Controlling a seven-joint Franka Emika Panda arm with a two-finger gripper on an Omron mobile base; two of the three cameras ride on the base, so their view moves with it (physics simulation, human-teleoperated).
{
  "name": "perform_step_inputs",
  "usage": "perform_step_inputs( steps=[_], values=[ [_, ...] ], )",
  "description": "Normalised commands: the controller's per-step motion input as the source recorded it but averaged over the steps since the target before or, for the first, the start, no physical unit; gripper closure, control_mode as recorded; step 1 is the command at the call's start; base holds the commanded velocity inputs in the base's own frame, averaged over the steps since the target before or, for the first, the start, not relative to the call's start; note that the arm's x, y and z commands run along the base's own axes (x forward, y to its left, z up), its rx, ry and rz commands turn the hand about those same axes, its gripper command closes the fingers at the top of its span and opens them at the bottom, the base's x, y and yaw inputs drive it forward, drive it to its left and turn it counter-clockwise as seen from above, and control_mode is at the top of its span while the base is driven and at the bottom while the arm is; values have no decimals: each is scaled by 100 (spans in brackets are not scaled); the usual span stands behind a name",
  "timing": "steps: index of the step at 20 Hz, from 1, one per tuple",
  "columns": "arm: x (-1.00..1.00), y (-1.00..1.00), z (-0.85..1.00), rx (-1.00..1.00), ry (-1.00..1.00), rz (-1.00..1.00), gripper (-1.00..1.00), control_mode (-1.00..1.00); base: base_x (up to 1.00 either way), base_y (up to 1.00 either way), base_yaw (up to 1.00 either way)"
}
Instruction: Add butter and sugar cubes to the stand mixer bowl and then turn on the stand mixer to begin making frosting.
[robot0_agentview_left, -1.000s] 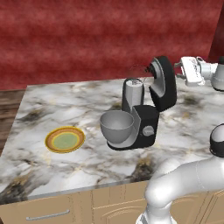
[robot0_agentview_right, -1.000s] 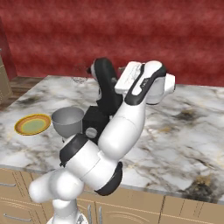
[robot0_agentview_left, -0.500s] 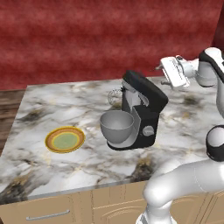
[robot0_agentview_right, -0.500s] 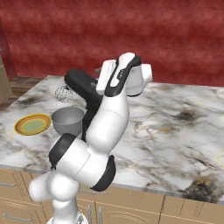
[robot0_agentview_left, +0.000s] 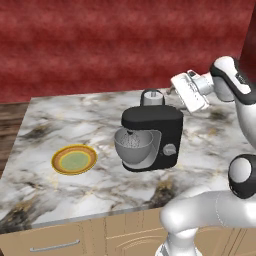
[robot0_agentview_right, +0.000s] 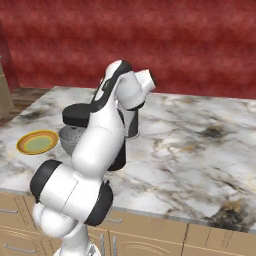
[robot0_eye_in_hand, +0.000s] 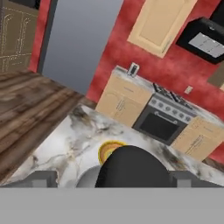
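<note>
The stand mixer (robot0_agentview_left: 152, 135) sits near the middle of the marble counter (robot0_agentview_left: 60, 120) with its black head lowered and level over the stand mixer bowl (robot0_agentview_left: 133, 148). The wire whisk (robot0_agentview_left: 132, 140) hangs inside the bowl. The round grey knob (robot0_agentview_left: 170, 149) shows on the mixer's near side, at about 4 o'clock from the bowl. A silver-grey column (robot0_agentview_left: 151, 97) rises behind the head at 12 o'clock.

In the left base view the gripper (robot0_agentview_left: 187, 91) hangs in the air at about 1 o'clock from the mixer head, near the column but apart from it. It touches nothing. The fingers cannot be made out clearly in the base views; going by the gripper's state, the claw is spread wide and holds nothing.

A yellow-rimmed green plate (robot0_agentview_left: 74, 160) lies flat on the counter at 9 o'clock from the bowl, well apart from it. Its surface looks bare. Butter and sugar cubes cannot be made out; the inside of the bowl is too small to judge.

The hand view looks down past the black mixer head (robot0_eye_in_hand: 133, 168), with the plate (robot0_eye_in_hand: 108, 150) just beyond it at 11 o'clock. Across the room stand an oven (robot0_eye_in_hand: 159, 122) and tan cabinets (robot0_eye_in_hand: 122, 101) against a red wall (robot0_eye_in_hand: 118, 48).

In the right base view the arm (robot0_agentview_right: 107, 130) covers most of the mixer.
</note>
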Motion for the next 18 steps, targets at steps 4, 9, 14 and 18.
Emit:
perform_step_inputs(
  steps=[4, 9, 14, 18],
  values=[
    [-94, -8, 9, -12, -24, 0, -100, -100, 0, 0, 0],
    [-100, -23, 30, -4, -29, 0, -100, -100, 0, 0, 0],
    [-83, -5, 19, -2, -25, 6, -100, -100, 0, 0, 0],
    [-31, 0, 2, -4, -24, 23, -100, -100, 0, 0, 0]
  ],
)
